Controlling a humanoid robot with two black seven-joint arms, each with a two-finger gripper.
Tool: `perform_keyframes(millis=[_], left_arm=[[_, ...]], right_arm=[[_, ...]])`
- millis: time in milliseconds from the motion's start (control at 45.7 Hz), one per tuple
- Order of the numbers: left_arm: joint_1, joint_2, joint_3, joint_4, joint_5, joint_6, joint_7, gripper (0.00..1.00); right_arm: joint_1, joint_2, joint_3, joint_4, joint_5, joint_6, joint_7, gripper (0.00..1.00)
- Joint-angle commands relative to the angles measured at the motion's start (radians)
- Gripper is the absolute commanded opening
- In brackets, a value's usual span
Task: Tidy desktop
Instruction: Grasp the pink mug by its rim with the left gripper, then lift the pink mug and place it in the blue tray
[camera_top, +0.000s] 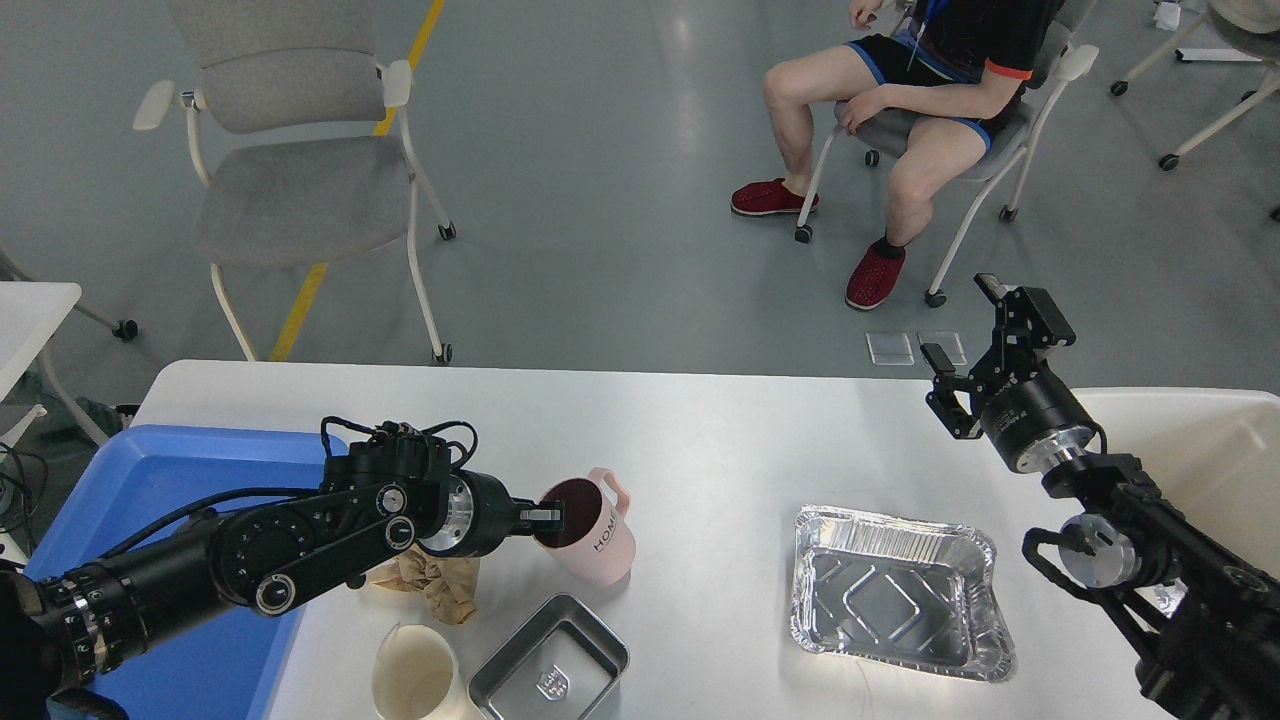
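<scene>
Gripping pink cup (598, 535) rim, left hand (545, 517), desktop (720, 450)

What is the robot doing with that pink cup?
The robot is tidying the desktop. Its left gripper is at the rim of the pink cup, which is tilted, with one finger reaching inside. The right gripper hangs open in the air, holding nothing. A foil tray, a small metal tin, a paper cup and crumpled brown paper lie on the desktop beside a blue tray.
</scene>
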Motion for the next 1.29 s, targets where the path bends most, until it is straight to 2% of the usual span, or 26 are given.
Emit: perform_keyframes(millis=[0, 109, 219, 328, 416, 504, 722, 854, 963, 1095, 1270], left_arm=[[-0.002, 0.009, 0.000, -0.005, 0.004, -0.003, 0.000, 0.00], [-0.031, 0.046, -0.002, -0.028, 0.010, -0.020, 0.002, 0.00], [-0.100, 0.158, -0.008, -0.120, 0.001, -0.052, 0.003, 0.00], [-0.161, 0.342, -0.018, -0.292, -0.010, -0.098, 0.016, 0.00], [-0.190, 0.534, -0.029, -0.470, -0.056, -0.138, 0.022, 0.00], [-0.212, 0.713, -0.034, -0.573, -0.140, -0.170, 0.022, 0.00], [-0.242, 0.986, -0.087, -0.607, -0.223, -0.325, 0.003, 0.00], [-0.235, 1.066, -0.104, -0.605, -0.260, -0.353, -0.023, 0.00], [-0.152, 1.091, -0.052, -0.593, -0.263, -0.308, -0.033, 0.00], [-0.009, 1.080, 0.009, -0.559, -0.263, -0.149, -0.033, 0.00], [0.185, 1.037, 0.041, -0.510, -0.262, 0.020, -0.032, 0.00]], right_arm=[[0.000, 0.000, 0.000, 0.000, 0.000, -0.001, 0.000, 1.00], [0.000, -0.001, 0.000, 0.000, 0.000, -0.003, 0.000, 1.00], [0.000, -0.001, 0.002, -0.002, 0.000, -0.003, 0.000, 1.00], [0.000, -0.005, 0.000, -0.002, 0.000, -0.003, 0.000, 1.00], [0.000, -0.001, 0.000, -0.002, 0.000, -0.003, 0.000, 1.00], [0.001, 0.002, 0.000, -0.002, 0.000, -0.003, 0.000, 1.00], [0.001, 0.008, -0.003, -0.002, 0.000, -0.003, 0.000, 1.00], [0.001, 0.008, -0.003, -0.002, 0.000, -0.003, 0.000, 1.00], [0.001, 0.017, -0.003, 0.001, 0.000, -0.003, 0.000, 1.00], [-0.003, 0.011, -0.003, -0.002, 0.000, -0.003, 0.000, 1.00], [-0.008, 0.011, -0.003, -0.003, 0.000, -0.001, 0.000, 1.00]])
